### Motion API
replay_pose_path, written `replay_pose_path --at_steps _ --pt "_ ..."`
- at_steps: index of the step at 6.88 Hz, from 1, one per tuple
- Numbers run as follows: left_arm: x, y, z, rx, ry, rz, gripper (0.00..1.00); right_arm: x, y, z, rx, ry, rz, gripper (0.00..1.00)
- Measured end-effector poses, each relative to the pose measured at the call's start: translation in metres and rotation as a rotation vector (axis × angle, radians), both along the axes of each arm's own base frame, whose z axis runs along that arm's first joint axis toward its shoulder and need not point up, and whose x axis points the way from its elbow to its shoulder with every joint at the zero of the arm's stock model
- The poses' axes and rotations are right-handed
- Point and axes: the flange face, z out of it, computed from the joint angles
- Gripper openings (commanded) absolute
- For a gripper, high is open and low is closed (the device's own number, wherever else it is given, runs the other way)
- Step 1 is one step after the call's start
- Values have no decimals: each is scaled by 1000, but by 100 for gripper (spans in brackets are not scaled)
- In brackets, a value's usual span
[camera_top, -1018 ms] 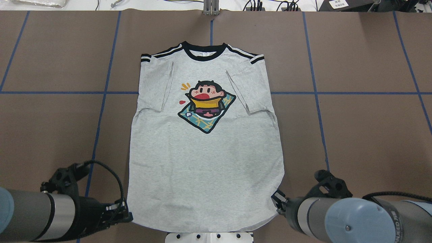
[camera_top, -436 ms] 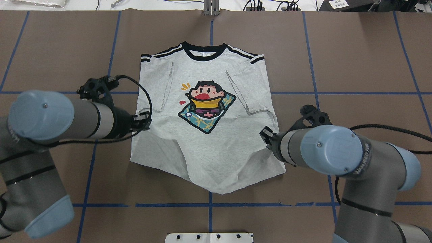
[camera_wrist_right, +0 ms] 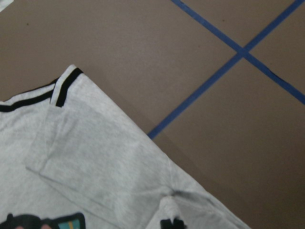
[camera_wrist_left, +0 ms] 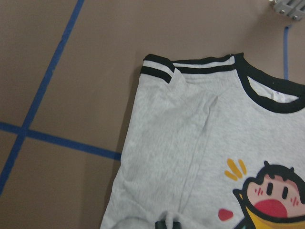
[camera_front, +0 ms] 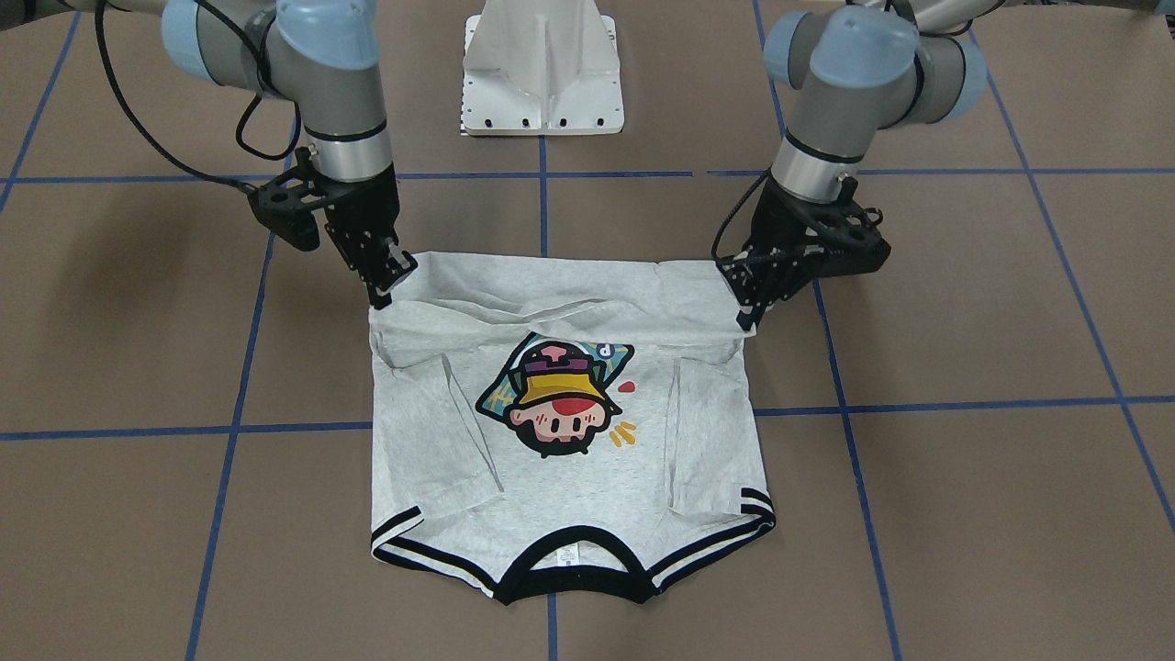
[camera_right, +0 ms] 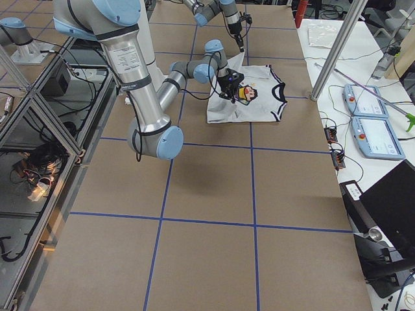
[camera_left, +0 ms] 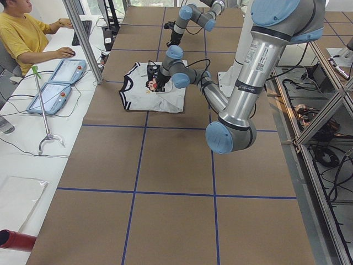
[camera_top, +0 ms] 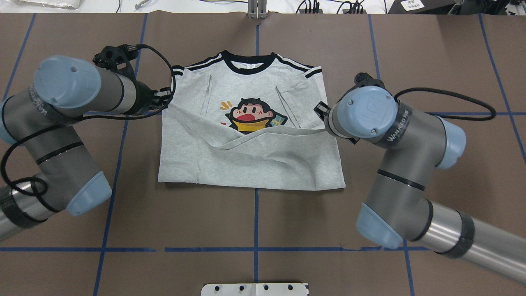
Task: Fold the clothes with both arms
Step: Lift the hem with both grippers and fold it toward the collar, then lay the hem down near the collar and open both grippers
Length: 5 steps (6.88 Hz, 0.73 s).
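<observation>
Both pincers have travelled on toward the collar [camera_front: 569, 576] since the earlier frame, carrying the hem [camera_top: 263, 142] with them. The folded edge farthest from the collar sagged to a point before and now lies straight. The left pincer [camera_front: 745, 319] is closed tight on one hem corner of the grey T-shirt [camera_top: 250, 166], and the right pincer [camera_front: 384, 286] is closed tight on the other. Each wrist view shows only a dark tip at its bottom edge with grey cloth bunched around it. Between the two held corners the hem sags away from the collar across the lower part of the cartoon print [camera_top: 250, 117], so the face and yellow scarf show while the mat under them is mostly covered. The T-shirt lies front up on the brown surface [camera_top: 431, 53], both short sleeves folded in over the chest. The half nearer the collar is flat; the half farther from it is doubled over itself. The left arm [camera_top: 74, 94] and the right arm [camera_top: 370, 113] reach in from opposite sides of the collar. Blue tape lines [camera_top: 411, 113] cross the surface, one running in line with the collar's middle.
</observation>
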Motion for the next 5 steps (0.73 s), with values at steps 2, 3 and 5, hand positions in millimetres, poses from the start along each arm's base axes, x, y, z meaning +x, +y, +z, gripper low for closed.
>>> replay_pose_path --at_steps 2,3,5 --pt "-2 -46 33 12 -17 -39 0 -6 -66 0 -6 60 40 0" --pt "-2 -61 46 13 -36 -47 0 -10 -98 5 -4 81 53 0" --pt "18 -92 66 15 -48 -55 0 -18 -139 32 6 90 72 0"
